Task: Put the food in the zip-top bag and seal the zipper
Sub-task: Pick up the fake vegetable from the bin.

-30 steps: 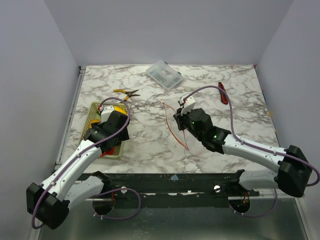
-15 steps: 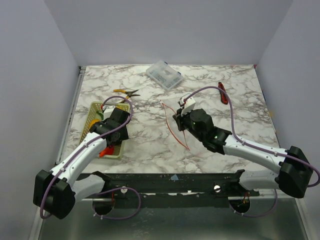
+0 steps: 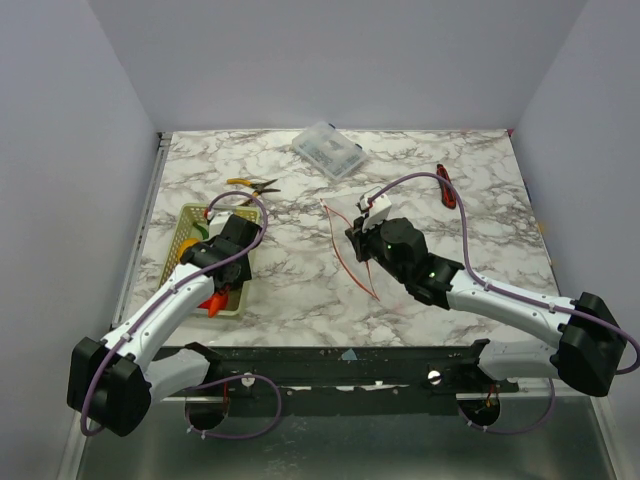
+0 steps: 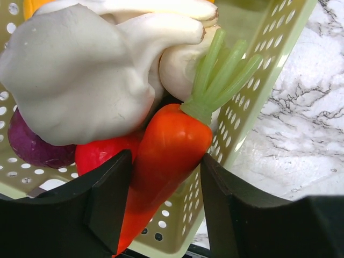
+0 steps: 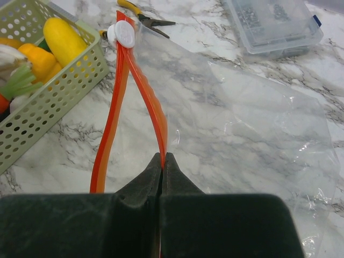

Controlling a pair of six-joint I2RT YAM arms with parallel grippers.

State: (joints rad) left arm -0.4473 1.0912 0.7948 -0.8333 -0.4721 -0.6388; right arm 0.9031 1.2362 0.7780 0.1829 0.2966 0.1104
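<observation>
1. Carrot is clamped between the fingers of the left pincer at the wall of the basket; its tip is hidden low between them.
2. Garlic hides most of a red piece and a purple piece.
3. Right pincer is closed on the zipper; the bag is held up above the worktop, mouth open, lower corner cut off.
</observation>
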